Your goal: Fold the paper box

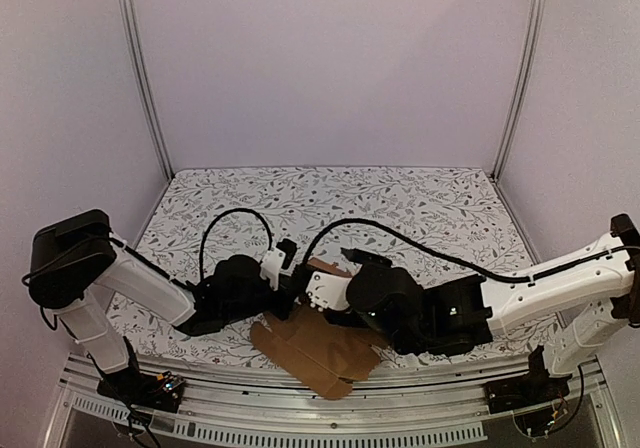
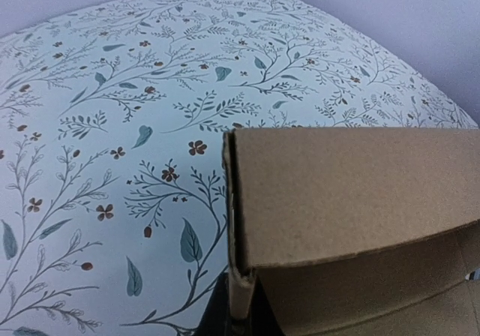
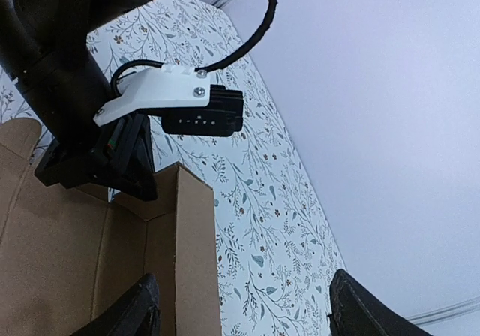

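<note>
The paper box (image 1: 318,356) is a brown cardboard piece lying partly flat at the table's near edge, with one flap raised (image 1: 322,266) between the two arms. My left gripper (image 1: 290,293) is shut on it. In the left wrist view its black jaws (image 2: 244,310) pinch the edge of a folded cardboard wall (image 2: 352,193). My right gripper (image 1: 312,303) meets it from the right and is open. In the right wrist view its fingertips (image 3: 139,310) stand wide apart, and an upright cardboard wall (image 3: 193,253) rises between them, close to the left finger.
The floral tablecloth (image 1: 400,203) covers the table up to pale walls with metal corner posts (image 1: 140,68). The left arm's black gripper body and white camera mount (image 3: 161,100) sit just behind the cardboard in the right wrist view. Black cables (image 1: 420,243) arc over both arms.
</note>
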You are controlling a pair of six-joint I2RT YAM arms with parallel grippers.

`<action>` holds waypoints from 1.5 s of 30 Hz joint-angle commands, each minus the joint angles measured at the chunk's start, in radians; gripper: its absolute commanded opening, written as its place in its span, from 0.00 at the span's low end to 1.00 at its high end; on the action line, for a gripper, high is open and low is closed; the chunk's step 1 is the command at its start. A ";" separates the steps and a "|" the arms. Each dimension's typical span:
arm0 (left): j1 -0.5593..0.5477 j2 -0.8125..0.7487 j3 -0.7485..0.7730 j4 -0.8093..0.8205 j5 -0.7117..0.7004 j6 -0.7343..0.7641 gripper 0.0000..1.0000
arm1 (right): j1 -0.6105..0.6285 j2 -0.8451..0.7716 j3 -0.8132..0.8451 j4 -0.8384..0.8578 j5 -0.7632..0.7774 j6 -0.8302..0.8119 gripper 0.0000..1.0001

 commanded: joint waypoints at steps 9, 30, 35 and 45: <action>-0.012 0.002 0.077 -0.086 0.151 0.134 0.00 | -0.102 -0.252 0.027 -0.282 -0.267 0.353 0.77; -0.025 0.113 0.138 -0.045 0.174 0.239 0.00 | -0.348 0.005 0.045 -0.064 -0.484 0.786 0.00; -0.032 0.144 0.137 -0.008 0.142 0.234 0.00 | -0.352 0.067 0.051 0.022 -0.537 0.827 0.00; -0.051 0.187 0.108 0.081 0.098 0.211 0.00 | -0.358 0.181 0.057 0.099 -0.608 0.874 0.00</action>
